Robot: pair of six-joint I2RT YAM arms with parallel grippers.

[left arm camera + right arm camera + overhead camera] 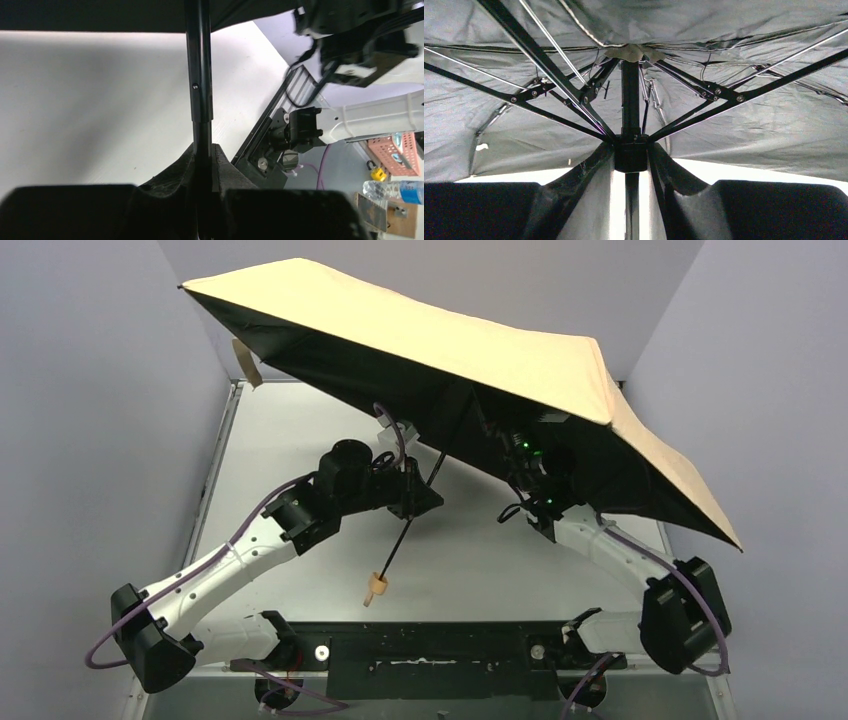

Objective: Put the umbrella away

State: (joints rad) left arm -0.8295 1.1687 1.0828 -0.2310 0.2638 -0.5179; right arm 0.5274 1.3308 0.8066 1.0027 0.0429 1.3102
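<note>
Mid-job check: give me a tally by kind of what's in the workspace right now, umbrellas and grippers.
umbrella, open: 1
grippers, left gripper and right gripper: 2
Total: 3

The umbrella (420,330) spreads above both arms; left jaws on its shaft (200,75); right jaws flank the runner (630,152).

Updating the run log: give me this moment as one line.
open tan fabric umbrella aloft | left gripper shut on thin black shaft | right gripper gripping black runner under canopy
</note>
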